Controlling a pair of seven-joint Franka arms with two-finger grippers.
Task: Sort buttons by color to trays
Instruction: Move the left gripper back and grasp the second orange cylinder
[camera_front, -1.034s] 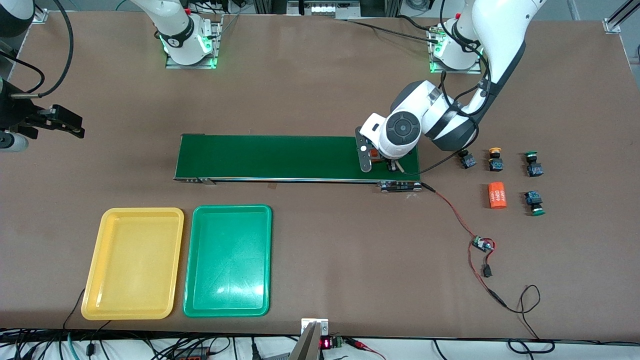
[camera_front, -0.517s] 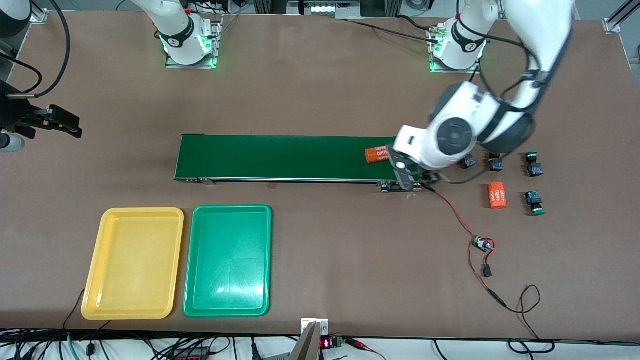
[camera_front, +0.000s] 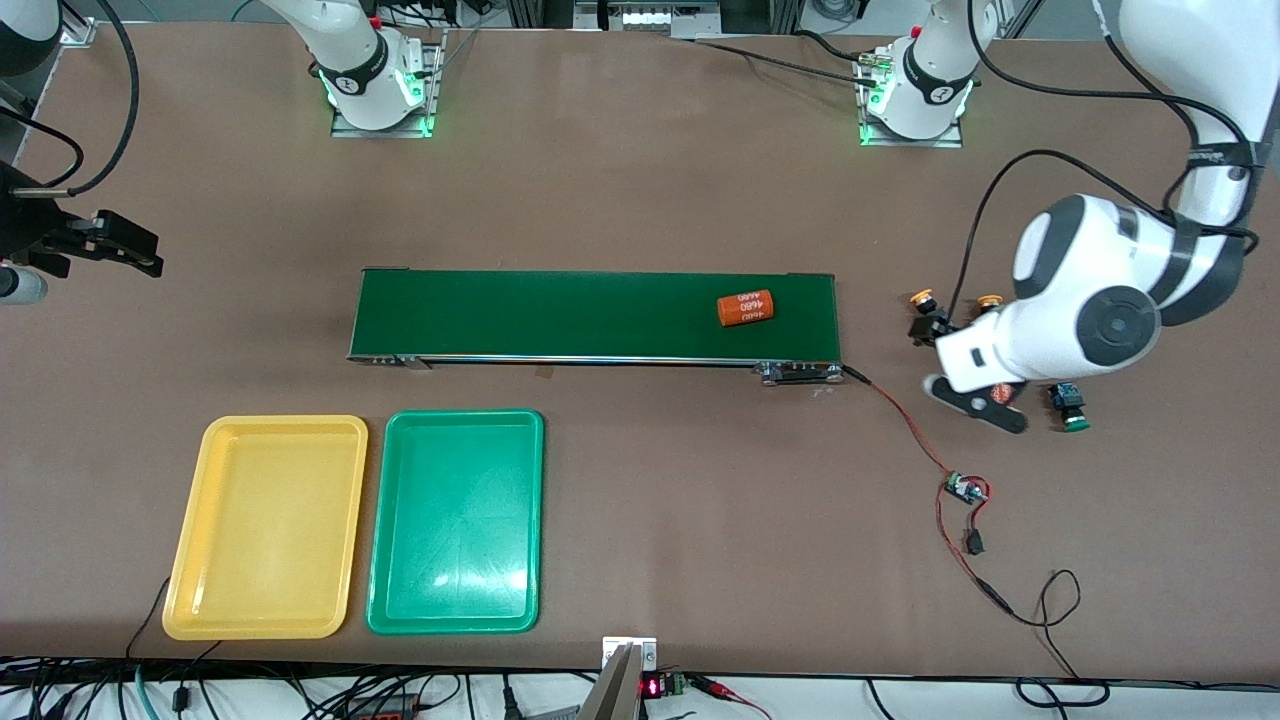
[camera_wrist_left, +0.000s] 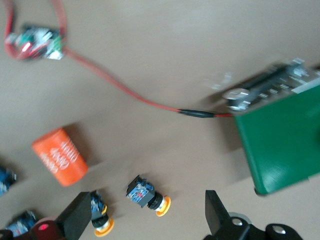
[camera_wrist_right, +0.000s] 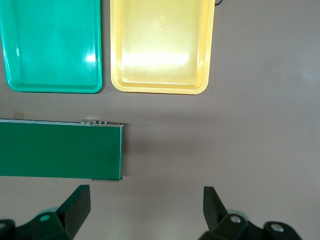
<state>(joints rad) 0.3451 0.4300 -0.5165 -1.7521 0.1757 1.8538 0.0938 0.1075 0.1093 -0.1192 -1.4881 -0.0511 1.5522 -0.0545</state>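
On the conveyor belt (camera_front: 560, 315), an orange cylinder (camera_front: 746, 308) printed "4680"; left end effector (camera_wrist_left: 147, 220) and right end effector (camera_wrist_right: 147, 212) both agape.

I see the left gripper (camera_front: 978, 398) hanging over the cluster of buttons at the left arm's end of the table, beside the conveyor belt (camera_front: 560, 315). Two yellow-capped buttons (camera_front: 921, 300) peek out beside its wrist, and a green-capped button (camera_front: 1070, 407) sits just beside its fingers. An orange cylinder (camera_front: 746, 308) lies on the belt. The yellow tray (camera_front: 268, 428) and green tray (camera_front: 462, 420) sit side by side, nearer my camera, both with nothing in them. The right gripper (camera_front: 125, 245) waits at the right arm's end. A small circuit board (camera_front: 963, 489) rests on its red-black wires.
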